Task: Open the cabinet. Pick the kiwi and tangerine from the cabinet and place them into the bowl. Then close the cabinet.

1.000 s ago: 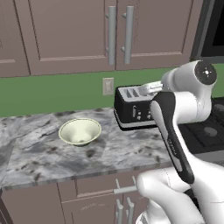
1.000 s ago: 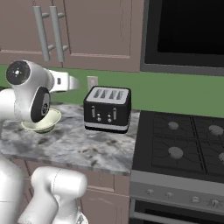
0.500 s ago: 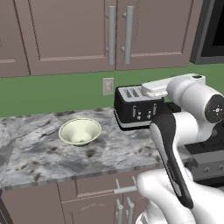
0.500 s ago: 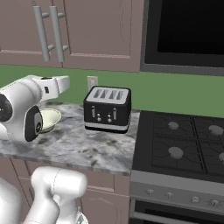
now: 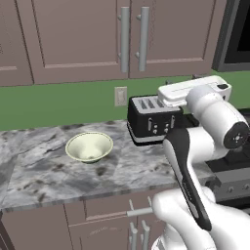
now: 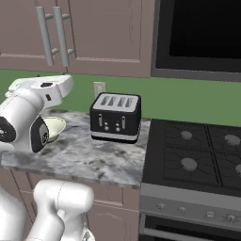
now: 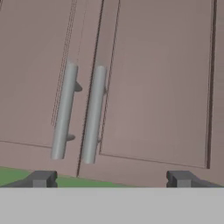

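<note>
The mauve-brown cabinet [image 5: 97,39] hangs above the counter with both doors shut. Its two long silver bar handles [image 5: 125,39] stand side by side at the middle seam. In the hand view the doors [image 7: 153,87] are straight ahead and the handles [image 7: 94,113] sit left of centre. My gripper [image 7: 111,180] is open, its dark fingertips [image 7: 41,178] wide apart with nothing between them, still short of the doors. My white hand [image 5: 193,90] hovers in front of the toaster. The cream-green bowl [image 5: 89,146] sits empty on the counter. The kiwi and tangerine are hidden.
A black toaster [image 5: 151,119] stands on the grey marble counter [image 5: 58,176], right of the bowl and behind my hand. A wall outlet [image 5: 120,96] is on the green backsplash. A stove [image 6: 202,150] lies to the right, with a dark microwave [image 6: 197,33] above it.
The arm has folded down and to the right, and the hand has turned and lifted toward the cabinet doors. The gripper stays open. Bowl and toaster have not moved.
</note>
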You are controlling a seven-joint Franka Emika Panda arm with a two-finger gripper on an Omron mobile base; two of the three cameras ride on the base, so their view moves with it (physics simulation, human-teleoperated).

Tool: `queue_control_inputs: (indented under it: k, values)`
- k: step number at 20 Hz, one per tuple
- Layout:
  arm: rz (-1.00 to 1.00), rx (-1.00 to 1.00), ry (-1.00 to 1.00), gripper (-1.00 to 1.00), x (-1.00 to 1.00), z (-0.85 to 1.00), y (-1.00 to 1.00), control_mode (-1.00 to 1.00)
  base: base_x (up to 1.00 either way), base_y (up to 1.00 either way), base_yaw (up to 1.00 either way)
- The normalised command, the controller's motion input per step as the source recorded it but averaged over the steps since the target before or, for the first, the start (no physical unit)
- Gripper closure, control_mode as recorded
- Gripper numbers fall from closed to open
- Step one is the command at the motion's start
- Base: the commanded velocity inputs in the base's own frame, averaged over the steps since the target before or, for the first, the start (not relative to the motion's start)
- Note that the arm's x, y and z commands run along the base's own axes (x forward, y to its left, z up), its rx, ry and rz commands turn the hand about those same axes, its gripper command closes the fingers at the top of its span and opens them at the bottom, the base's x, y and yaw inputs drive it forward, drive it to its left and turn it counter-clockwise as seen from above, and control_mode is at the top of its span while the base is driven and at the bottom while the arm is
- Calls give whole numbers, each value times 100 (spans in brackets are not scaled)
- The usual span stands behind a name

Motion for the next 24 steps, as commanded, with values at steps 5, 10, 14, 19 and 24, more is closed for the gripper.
queue_control_inputs:
  k: [5, 10, 14, 19, 24]
  values:
    - [0, 0, -8, -100, 0, 36, 6, -100, 0, 0, 0]
    - [0, 1, -8, -100, 18, 38, 26, -100, 0, 0, 0]
    - [0, 6, -5, -100, 40, 17, 26, -100, 0, 0, 0]
    - [0, 6, 1, -100, 61, 1, 18, -100, 0, 0, 0]
    - [0, 2, 4, -100, 72, 0, 6, -100, 0, 0, 0]
